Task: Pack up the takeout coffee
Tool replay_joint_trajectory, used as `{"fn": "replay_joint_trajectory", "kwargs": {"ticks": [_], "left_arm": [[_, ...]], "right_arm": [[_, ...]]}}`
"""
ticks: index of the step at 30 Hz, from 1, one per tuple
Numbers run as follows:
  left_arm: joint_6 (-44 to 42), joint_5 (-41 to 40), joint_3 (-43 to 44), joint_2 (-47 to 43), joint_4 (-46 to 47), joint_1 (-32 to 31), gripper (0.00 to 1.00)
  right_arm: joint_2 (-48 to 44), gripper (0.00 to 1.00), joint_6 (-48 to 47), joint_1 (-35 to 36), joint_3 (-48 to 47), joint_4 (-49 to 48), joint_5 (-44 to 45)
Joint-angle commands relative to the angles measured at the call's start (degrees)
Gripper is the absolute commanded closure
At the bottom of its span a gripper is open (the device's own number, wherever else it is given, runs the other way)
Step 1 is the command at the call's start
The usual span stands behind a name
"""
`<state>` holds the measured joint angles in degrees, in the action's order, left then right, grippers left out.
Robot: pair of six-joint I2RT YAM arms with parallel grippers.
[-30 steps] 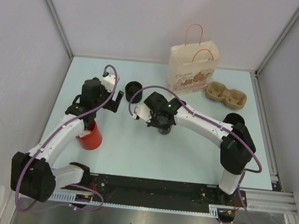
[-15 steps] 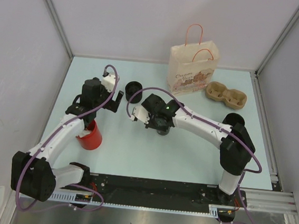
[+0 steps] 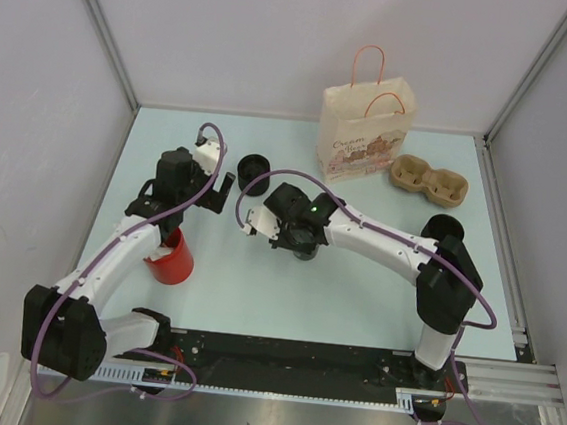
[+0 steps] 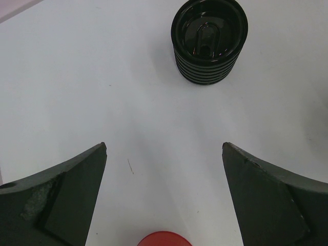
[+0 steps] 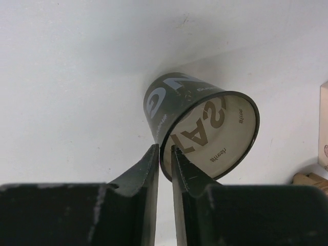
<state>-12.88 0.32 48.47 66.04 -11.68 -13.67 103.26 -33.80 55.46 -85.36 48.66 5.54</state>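
A dark paper cup with tan lettering stands mid-table, mostly hidden under my right gripper in the top view. My right gripper straddles its rim, one finger outside the wall and one inside. The jaws are slightly parted, and a sliver of the cup's pale inside shows beside the inner finger. My left gripper hovers wide open and empty between a black ribbed lidded cup and a red cup. A paper bag stands at the back.
A brown two-hole cup carrier lies to the right of the bag. A dark round object sits by the right arm's elbow, partly hidden. Grey walls close in the table on the left, back and right.
My right gripper has shifted a little to the left with the dark cup under it, and its jaws have parted slightly. The left arm has not moved.
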Motion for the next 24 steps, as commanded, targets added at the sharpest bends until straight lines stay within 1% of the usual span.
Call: {"fn": "replay_joint_trajectory", "kwargs": {"ticks": [1,6,11,14,15,17,18,20,21,22,23,24], "left_arm": [[1.0,0.0,0.5,0.0,1.8,0.5,0.0],[1.0,0.2,0.5,-0.1,1.8,0.5,0.01],[1.0,0.3,0.6,0.1,1.8,0.5,0.0],[1.0,0.4,0.5,0.2,1.8,0.5,0.01],[0.9,0.6,0.6,0.2,1.8,0.5,0.01],[0.8,1.1,0.7,0.2,1.7,0.5,0.01],[0.8,1.3,0.6,0.3,1.6,0.5,0.01],[0.5,2.2,1.1,0.6,1.3,0.5,0.01],[0.1,2.9,1.5,1.1,0.9,0.5,0.01],[0.1,3.0,2.4,1.4,0.3,0.5,0.01],[-0.2,3.7,3.0,1.9,-0.2,0.5,0.01],[-0.8,4.0,3.6,2.9,-0.5,0.5,0.01]], "right_arm": [[-2.6,0.77,0.7,0.9,0.0,0.1,-0.3],[-4.3,0.67,0.4,1.4,-0.1,0.0,0.4],[-7.0,0.58,0.2,1.4,-2.2,1.0,0.5],[-9.0,0.51,0.1,0.2,-4.5,1.7,-0.4],[-9.7,0.45,0.2,-0.3,-5.0,2.0,-1.7],[-11.3,0.41,0.5,-2.0,-5.9,2.0,-3.5],[-11.8,0.38,0.8,-4.2,-6.0,2.0,-4.8],[-13.0,0.34,1.4,-6.8,-5.7,1.3,-10.4],[-13.3,0.31,2.2,-10.2,-5.4,0.4,-12.3],[-13.6,0.28,2.7,-11.8,-4.8,-0.1,-14.1],[-14.0,0.27,3.1,-13.6,-4.6,-0.5,-17.7],[-14.1,0.27,4.2,-16.6,-4.4,-0.9,-19.2]]}}
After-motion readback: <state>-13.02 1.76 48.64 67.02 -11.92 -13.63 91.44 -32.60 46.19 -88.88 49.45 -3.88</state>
